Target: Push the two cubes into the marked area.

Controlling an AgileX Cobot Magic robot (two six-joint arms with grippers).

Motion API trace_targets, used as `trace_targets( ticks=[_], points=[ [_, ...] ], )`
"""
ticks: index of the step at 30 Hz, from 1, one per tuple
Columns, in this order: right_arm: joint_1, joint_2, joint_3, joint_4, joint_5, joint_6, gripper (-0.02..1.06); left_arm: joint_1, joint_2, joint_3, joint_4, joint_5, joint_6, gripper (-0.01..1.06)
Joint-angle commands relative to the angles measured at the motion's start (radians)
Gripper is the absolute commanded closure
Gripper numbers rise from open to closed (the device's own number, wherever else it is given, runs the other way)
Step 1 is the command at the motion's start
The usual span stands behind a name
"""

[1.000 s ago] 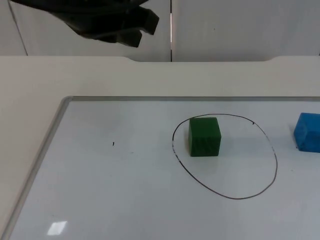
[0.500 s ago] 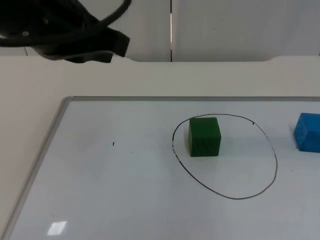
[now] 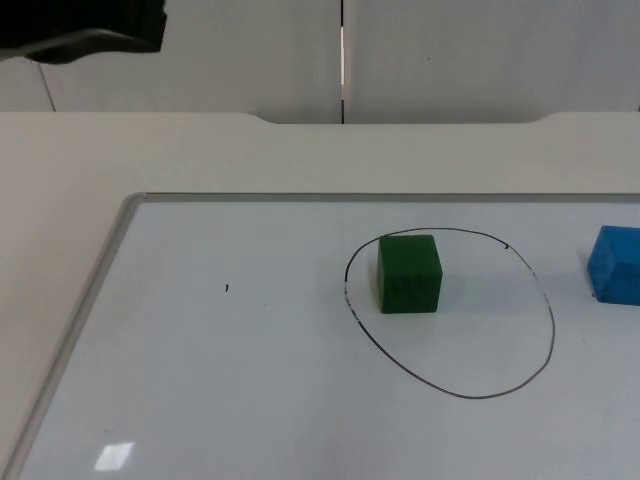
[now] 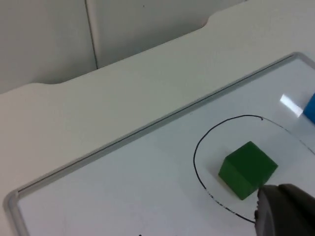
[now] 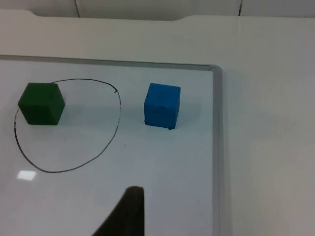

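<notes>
1 whiteboard [image 3: 250, 400], flat on the white desk [image 3: 60, 160], metal-framed, nearest item in the top view; a small dark speck [image 3: 226, 289] marks its surface.

1 hand-drawn black outline [image 3: 552, 330], roughly oval, on the whiteboard: the marked area.

1 green cube [image 3: 409, 273], upright, inside the outline close to its far-left edge, not touching the line. From the left wrist it [image 4: 247, 169] sits just ahead of the left end effector's fingertip [image 4: 283, 210], apart from it.

1 blue cube [image 3: 615, 264], outside the outline, off its right side, on the whiteboard. From the right wrist it [image 5: 162, 104] lies well ahead of the right end effector's fingertip [image 5: 125, 214], between the outline and the board's right frame; the green cube [image 5: 41, 103] lies farther to the side, within the line.

1 left end effector, raised at the far left corner above the desk, well apart from both cubes; gripper shut.

1 right end effector, above the whiteboard's near part; grip state cannot be told.

1 grey partition wall [image 3: 480, 50], farthest, behind the desk edge.
</notes>
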Motion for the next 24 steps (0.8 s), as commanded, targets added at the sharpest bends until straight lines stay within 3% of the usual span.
trace_targets(
  ticks=[1,6,9,24],
  points=[
    [-0.003,-0.005,0.001,-0.001,-0.004,-0.007,-0.01,0.002,-0.047,0.004,0.007,0.05,-0.009,1.05],
    [-0.003,-0.005,0.001,-0.001,-0.004,-0.007,-0.01,0.002,-0.133,0.004,0.085,0.122,-0.086,1.05],
    [-0.003,-0.005,0.001,-0.001,-0.004,-0.007,-0.01,0.002,-0.219,0.004,0.2,0.172,-0.207,1.05],
    [-0.003,-0.005,0.001,-0.001,-0.004,-0.007,-0.01,0.002,-0.535,0.011,0.481,0.404,-0.451,1.05]
  ],
)
